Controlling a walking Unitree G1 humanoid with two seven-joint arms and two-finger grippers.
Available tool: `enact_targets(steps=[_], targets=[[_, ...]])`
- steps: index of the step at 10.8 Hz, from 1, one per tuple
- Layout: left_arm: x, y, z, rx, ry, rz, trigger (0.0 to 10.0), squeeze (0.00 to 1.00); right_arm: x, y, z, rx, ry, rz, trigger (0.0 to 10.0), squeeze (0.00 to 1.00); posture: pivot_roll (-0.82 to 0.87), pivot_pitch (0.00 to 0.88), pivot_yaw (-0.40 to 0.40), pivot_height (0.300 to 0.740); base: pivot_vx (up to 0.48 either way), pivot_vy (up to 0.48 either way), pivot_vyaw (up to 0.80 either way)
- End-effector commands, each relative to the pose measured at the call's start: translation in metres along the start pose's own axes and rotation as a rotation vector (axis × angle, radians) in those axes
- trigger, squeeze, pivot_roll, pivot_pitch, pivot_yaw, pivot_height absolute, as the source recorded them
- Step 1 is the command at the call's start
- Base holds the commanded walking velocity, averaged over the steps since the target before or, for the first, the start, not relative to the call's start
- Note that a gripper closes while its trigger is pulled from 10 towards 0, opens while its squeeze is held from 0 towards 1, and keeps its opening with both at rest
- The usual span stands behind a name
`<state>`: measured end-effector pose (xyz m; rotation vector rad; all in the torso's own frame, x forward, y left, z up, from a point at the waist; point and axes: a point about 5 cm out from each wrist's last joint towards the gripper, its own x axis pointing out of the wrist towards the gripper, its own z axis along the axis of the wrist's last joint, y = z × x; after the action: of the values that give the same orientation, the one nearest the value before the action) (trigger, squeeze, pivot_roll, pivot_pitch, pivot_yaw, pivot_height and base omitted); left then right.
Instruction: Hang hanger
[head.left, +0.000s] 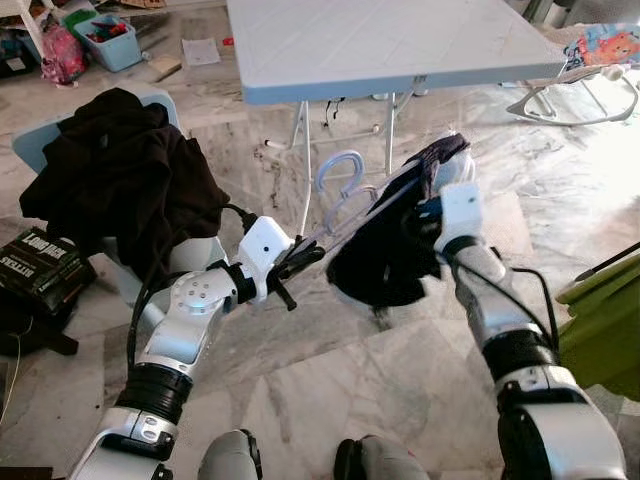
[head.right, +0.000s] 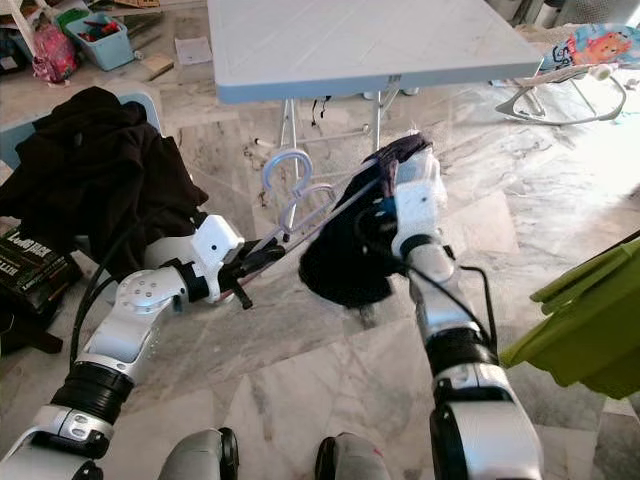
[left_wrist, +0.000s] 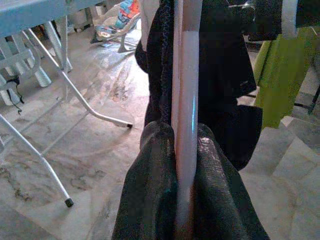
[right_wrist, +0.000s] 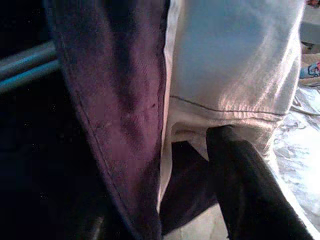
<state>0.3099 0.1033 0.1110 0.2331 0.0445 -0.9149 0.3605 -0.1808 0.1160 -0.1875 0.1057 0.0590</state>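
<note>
A pale plastic hanger (head.left: 340, 185) is held low in front of me, its hook pointing up toward the table. My left gripper (head.left: 298, 262) is shut on one end of its bar; in the left wrist view the two black fingers (left_wrist: 150, 190) pinch the pale bar (left_wrist: 186, 125). A dark garment (head.left: 390, 250) with a purple-toned edge (right_wrist: 125, 100) and white lining (right_wrist: 235, 65) hangs over the hanger. My right gripper (head.left: 436, 207) reaches up into the garment's top and is open at the fabric, with one black finger (right_wrist: 250, 185) pressed against the white lining.
A light blue folding table (head.left: 380, 40) stands just beyond the hanger, its white legs (head.left: 300, 150) close behind. A chair piled with dark clothes (head.left: 120, 180) is at my left, a black box (head.left: 40, 265) beside it. A green object (head.left: 600, 320) is at my right. The floor is marble.
</note>
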Motion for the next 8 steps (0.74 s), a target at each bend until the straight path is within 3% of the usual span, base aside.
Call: enact_targets(steps=[1, 8], targets=[[0.003, -0.002, 0.011, 0.022, -0.047, -0.011, 0.0, 0.00, 0.001, -0.007, 0.002, 0.024, -0.009, -0.036, 0.0, 0.00, -0.04, 0.138, -0.045, 0.740, 0.000, 0.000, 0.00], [0.001, -0.003, 0.004, 0.064, -0.008, -0.015, 0.0, 0.00, 0.004, -0.022, 0.016, 0.103, -0.062, -0.136, 0.0, 0.00, -0.04, 0.128, -0.044, 0.740, 0.000, 0.000, 0.00]])
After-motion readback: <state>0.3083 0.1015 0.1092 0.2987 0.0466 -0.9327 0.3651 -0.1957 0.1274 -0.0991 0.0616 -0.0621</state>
